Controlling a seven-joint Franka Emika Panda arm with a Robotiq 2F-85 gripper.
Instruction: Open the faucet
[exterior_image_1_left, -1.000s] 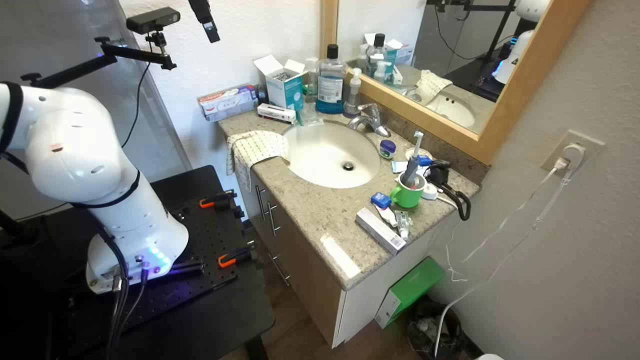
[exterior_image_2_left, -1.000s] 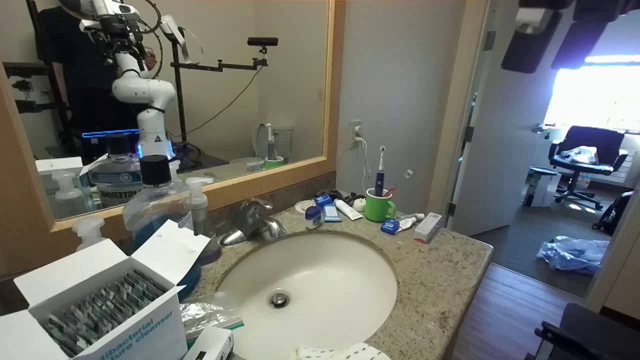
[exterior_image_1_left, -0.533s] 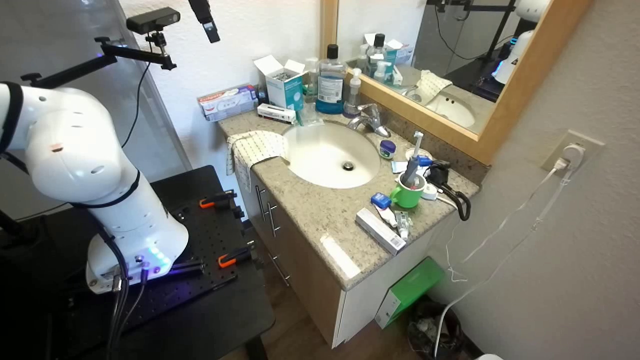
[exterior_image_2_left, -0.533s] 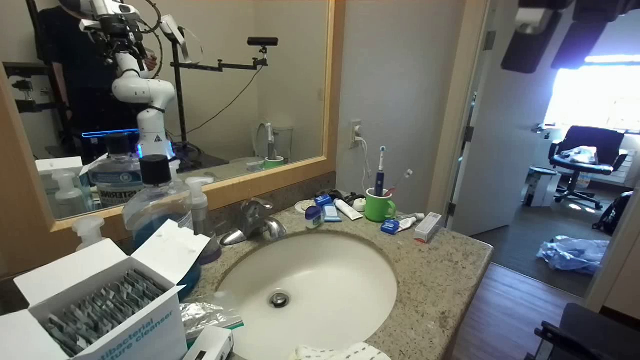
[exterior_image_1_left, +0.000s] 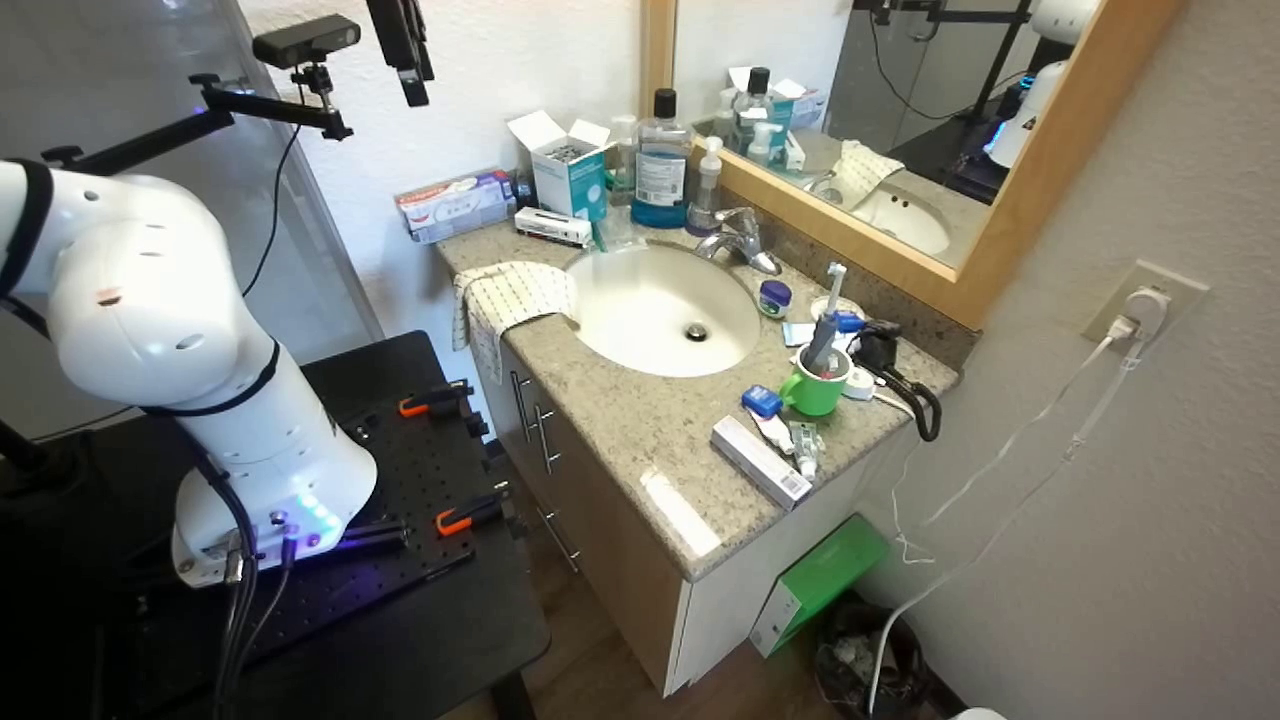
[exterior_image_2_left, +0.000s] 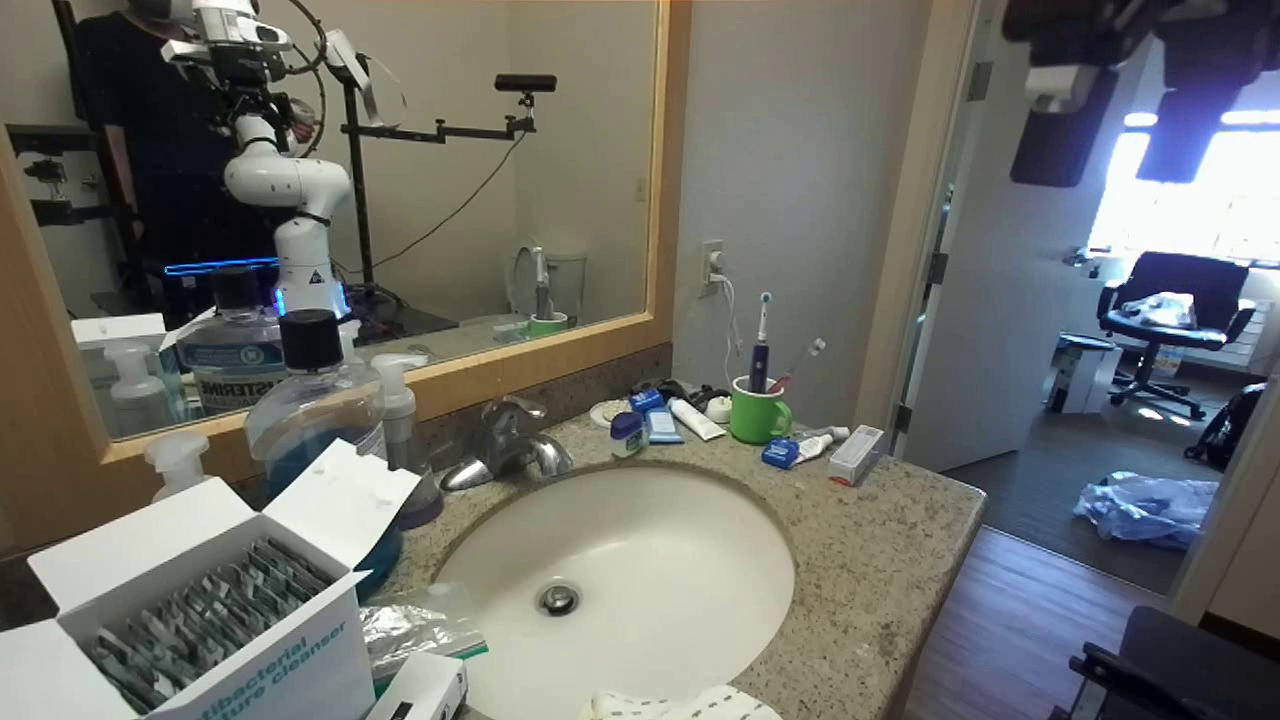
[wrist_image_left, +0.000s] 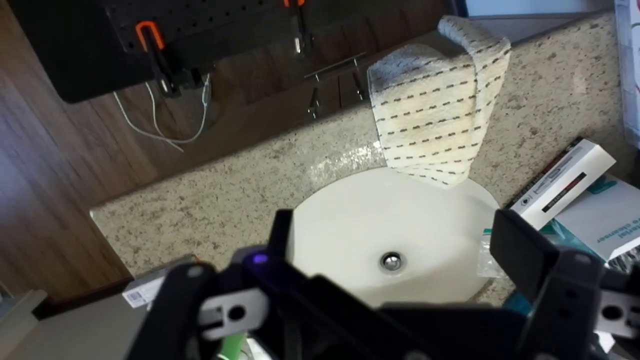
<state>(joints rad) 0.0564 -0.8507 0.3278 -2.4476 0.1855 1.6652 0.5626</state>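
The chrome faucet (exterior_image_1_left: 742, 238) stands at the back of the counter beneath the mirror, with its short curved spout over the basin (exterior_image_1_left: 640, 320) and a metal handle on top. In an exterior view it also shows clearly (exterior_image_2_left: 505, 440) behind the basin (exterior_image_2_left: 680, 560). In the wrist view the faucet is out of sight. My gripper (wrist_image_left: 392, 227) is open with nothing between its fingers. The basin (wrist_image_left: 350, 215) and its drain show below, between the fingers. The dark fingers also show at the top of an exterior view (exterior_image_2_left: 1115, 150), high above the counter and apart from the faucet.
A pump bottle (exterior_image_1_left: 706, 185) and a blue mouthwash bottle (exterior_image_1_left: 660, 175) stand beside the faucet. An open box (exterior_image_2_left: 220, 600), a small jar (exterior_image_2_left: 628, 433) and a green cup with toothbrushes (exterior_image_2_left: 755, 412) are on the counter. A towel (wrist_image_left: 430, 110) hangs over the front edge.
The gripper stays still between the two earlier moments, then is lower now in both exterior views. The faucet and the counter items have not moved.
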